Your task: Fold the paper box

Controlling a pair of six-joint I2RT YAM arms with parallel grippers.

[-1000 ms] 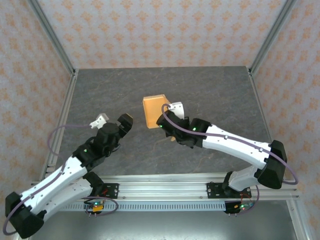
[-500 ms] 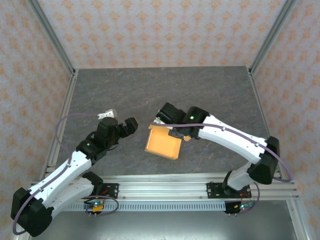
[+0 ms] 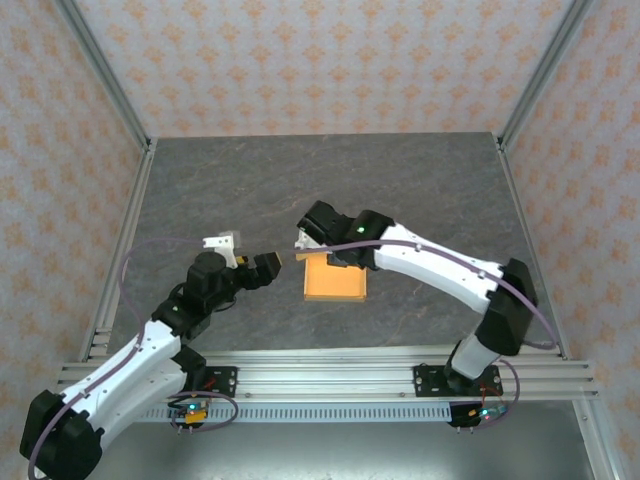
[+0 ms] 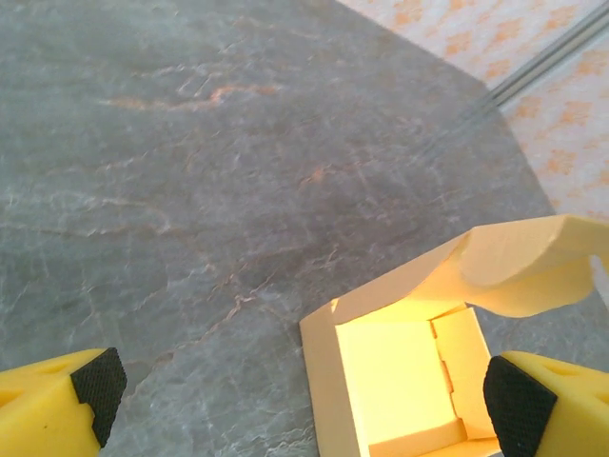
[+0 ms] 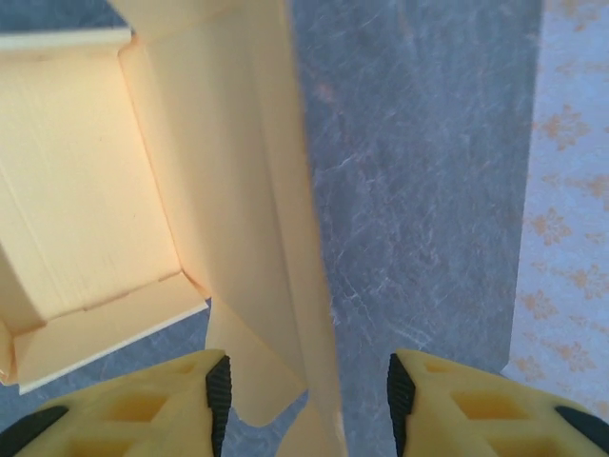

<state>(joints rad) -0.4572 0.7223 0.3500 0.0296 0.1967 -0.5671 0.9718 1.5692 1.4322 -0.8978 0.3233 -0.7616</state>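
- Paper box (image 3: 335, 280) now lies on the table (image 3: 430, 190), near the wide-open left tool (image 4: 304, 390).
- Right tool (image 5: 304, 390) has just loosened, jaws apart around the lid flap; closing the lid likely follows.

One paper box (image 3: 335, 277), single piece. Two robot arms: left arm (image 3: 130, 355), right arm (image 3: 440, 268). Two grippers, one per arm: left gripper (image 3: 252, 258), right gripper (image 3: 318, 238). Two yellow fingers (image 4: 52, 405) on each, four in all. Four black pads (image 4: 519, 400) counted in the wrist views, two per gripper. One grey table (image 3: 250, 180). Two purple cables (image 3: 124, 285), one looping off each arm. Three wallpapered walls (image 3: 320, 60): left, back, right. Two slanted metal posts (image 3: 100, 70) at the back corners. One metal rail (image 3: 320, 375) along the near edge.
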